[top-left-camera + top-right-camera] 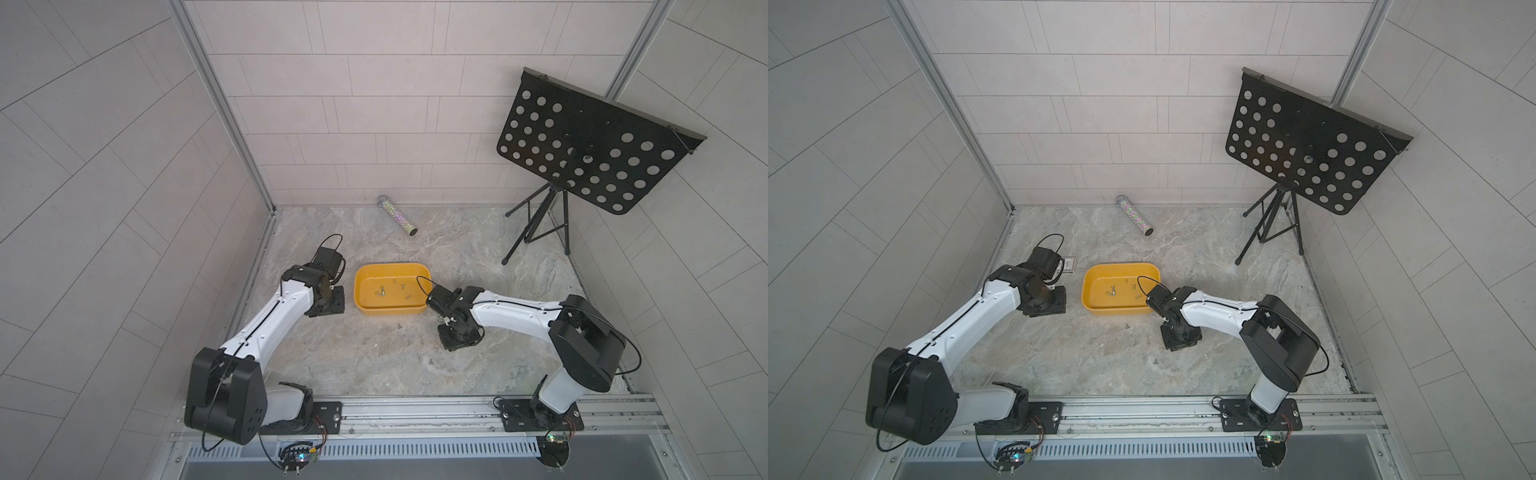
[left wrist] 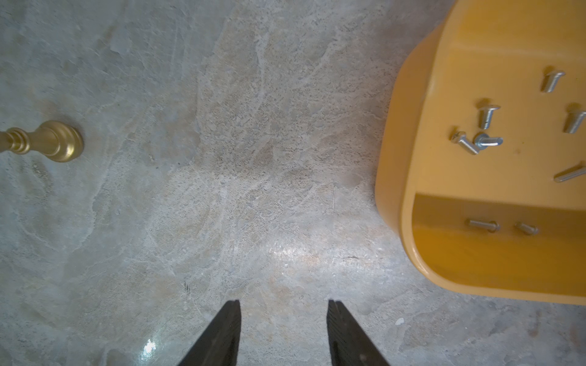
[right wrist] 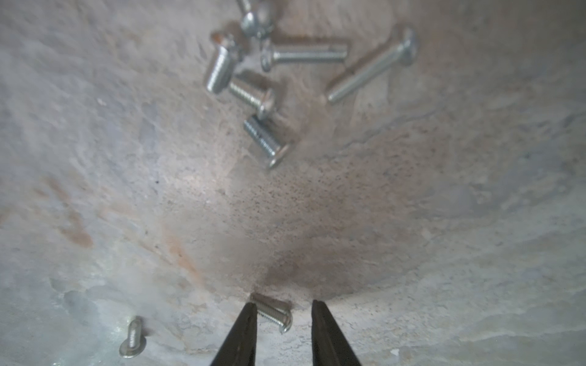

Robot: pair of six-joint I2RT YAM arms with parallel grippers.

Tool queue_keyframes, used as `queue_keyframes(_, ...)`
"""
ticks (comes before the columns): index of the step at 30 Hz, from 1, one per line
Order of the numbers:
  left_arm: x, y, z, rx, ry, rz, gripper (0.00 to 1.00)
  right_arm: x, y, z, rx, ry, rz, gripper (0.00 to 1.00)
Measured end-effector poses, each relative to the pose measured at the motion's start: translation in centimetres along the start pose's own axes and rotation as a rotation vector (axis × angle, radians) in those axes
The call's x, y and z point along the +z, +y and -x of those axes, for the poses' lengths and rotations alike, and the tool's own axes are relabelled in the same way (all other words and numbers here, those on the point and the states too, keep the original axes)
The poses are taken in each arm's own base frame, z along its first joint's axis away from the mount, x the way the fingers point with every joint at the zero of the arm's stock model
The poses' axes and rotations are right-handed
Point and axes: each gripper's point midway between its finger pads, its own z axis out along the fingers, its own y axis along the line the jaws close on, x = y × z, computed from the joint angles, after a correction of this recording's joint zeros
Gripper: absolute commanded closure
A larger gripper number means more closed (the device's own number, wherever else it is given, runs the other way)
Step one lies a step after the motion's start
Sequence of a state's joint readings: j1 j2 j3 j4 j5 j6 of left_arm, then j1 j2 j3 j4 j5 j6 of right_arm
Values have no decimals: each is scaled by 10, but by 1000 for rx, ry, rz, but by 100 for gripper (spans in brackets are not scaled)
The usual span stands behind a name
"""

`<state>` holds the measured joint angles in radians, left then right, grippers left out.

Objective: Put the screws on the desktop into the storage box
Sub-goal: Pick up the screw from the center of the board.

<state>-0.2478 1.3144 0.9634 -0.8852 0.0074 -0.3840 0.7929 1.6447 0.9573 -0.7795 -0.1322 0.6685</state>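
The yellow storage box stands mid-desktop with several screws inside, also shown in the left wrist view. My right gripper points down at the desktop just right of the box's front corner. It is open, and one small screw lies between its fingers, against one fingertip. Several more screws lie beyond it, and one to the side. My left gripper hangs open and empty over bare desktop left of the box.
Two stray screws lie in front of the box. A brass bell-shaped thing is near the left gripper. A small card box, a glitter tube and a black music stand stand farther back.
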Motion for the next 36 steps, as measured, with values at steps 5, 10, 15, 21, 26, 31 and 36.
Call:
queue_keyframes(5, 0, 0, 0, 0, 0, 0, 48, 1, 2, 0, -9, -4, 5, 66)
queue_keyframes(10, 0, 0, 0, 0, 0, 0, 48, 2, 6, -2, -19, -3, 13, 67)
queue_keyframes(15, 0, 0, 0, 0, 0, 0, 48, 6, 8, -6, -30, 11, 13, 68)
queue_keyframes(21, 0, 0, 0, 0, 0, 0, 48, 7, 7, -7, -32, 11, 8, 72)
queue_keyframes(26, 0, 0, 0, 0, 0, 0, 48, 7, 7, -7, -31, 10, 0, 78)
queue_keyframes(31, 0, 0, 0, 0, 0, 0, 48, 7, 8, -8, -35, 8, -3, 85)
queue_keyframes(36, 0, 0, 0, 0, -1, 0, 48, 7, 9, -9, -36, 7, -5, 92)
